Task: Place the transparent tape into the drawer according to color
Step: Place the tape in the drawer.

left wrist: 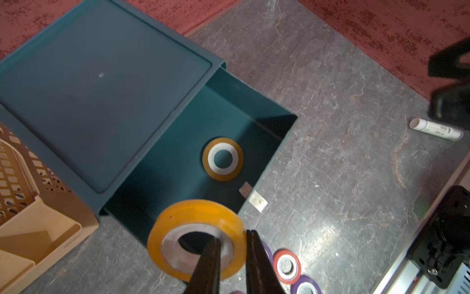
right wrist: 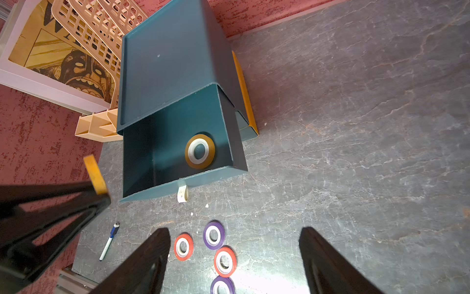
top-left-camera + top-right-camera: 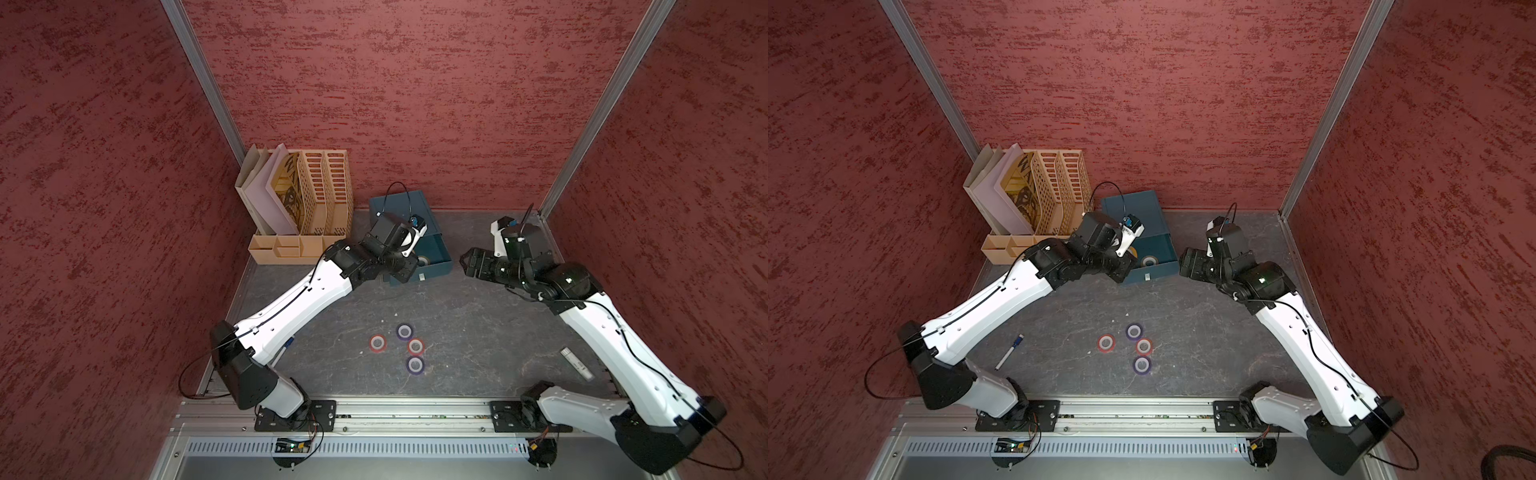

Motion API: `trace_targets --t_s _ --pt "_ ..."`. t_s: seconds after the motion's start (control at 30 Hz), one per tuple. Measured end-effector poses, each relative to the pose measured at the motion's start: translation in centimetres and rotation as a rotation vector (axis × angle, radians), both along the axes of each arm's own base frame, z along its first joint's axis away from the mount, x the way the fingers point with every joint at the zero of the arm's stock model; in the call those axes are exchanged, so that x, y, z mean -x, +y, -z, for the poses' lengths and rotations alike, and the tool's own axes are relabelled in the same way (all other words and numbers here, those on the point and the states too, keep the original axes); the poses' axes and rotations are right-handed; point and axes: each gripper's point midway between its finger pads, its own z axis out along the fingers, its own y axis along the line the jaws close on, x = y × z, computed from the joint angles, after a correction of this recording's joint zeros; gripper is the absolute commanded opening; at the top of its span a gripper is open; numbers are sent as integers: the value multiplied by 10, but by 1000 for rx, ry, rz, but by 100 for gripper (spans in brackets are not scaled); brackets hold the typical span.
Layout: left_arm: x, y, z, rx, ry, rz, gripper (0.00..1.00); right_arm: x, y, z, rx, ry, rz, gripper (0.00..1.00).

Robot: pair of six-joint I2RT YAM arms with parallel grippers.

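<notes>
L hand (image 1: 231, 240) grips yellow tape roll (image 1: 178, 219); grey marbled tabletop (image 1: 343, 178), red walls (image 3: 415, 104).

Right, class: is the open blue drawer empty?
No, one orange-yellow tape roll lies flat on the floor of the open drawer in the left wrist view.

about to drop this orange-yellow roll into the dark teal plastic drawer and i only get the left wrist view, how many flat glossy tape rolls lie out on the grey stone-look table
observer: Four, in a close cluster in front of the drawer: two red rolls and two purple rolls.
operator: right gripper busy
observer: No, the right gripper is open and empty, beside the drawer.
operator: any loose item i cant see
observer: A white pen with a blue cap, lying beside the left arm.
</notes>
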Motion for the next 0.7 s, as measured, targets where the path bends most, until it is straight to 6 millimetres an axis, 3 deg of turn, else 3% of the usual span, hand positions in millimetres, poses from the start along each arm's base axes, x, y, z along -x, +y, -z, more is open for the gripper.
trace_targets --t_s 0.13,0.27,0.33,0.4,0.43,0.53,0.7 --pt "-18 -5 3 -3 -18 4 0 0 0 1 1 1 1 86" --pt "-28 -6 18 -23 6 9 0 0 -1 5 4 10 1 87" --pt "-30 -7 24 -33 16 14 15 0 0 5 1 13 -2 87" --pt "-33 -8 29 -42 22 17 41 1 0 5 -2 14 -5 88" --pt "-33 -9 32 -47 26 19 49 1 1 5 -3 14 -7 88" --pt "-34 -10 34 -51 29 19 63 0 2 6 -6 15 -10 89" --pt "-38 -13 25 -34 -5 25 75 -2 7 11 -16 28 -26 90"
